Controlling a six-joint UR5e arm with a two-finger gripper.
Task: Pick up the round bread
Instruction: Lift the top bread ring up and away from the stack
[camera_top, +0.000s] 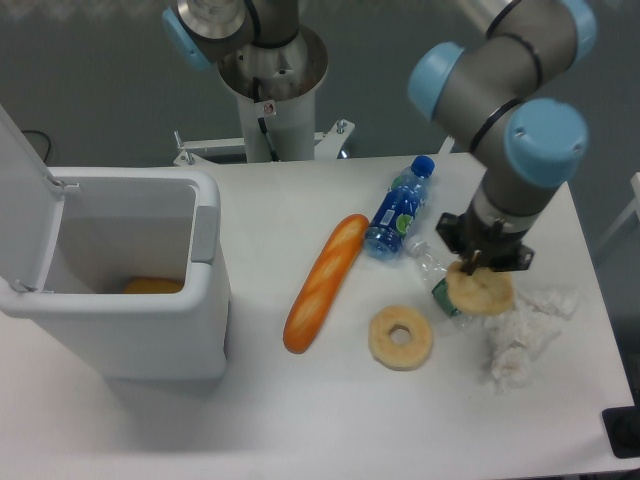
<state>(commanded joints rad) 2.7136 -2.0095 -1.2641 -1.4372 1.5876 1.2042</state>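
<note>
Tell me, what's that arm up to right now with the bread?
Gripper down on the round bread, jaws hidden, grip unconfirmed. Bread sits at table's right side. Crumpled paper close alongside, ring-shaped bread and blue bottle nearby, baguette clear.

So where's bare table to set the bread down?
Free: the front strip below the baguette and ring bread, and between bin and baguette. Crowded: around the gripper, with round bread, bottle and crumpled paper.
</note>
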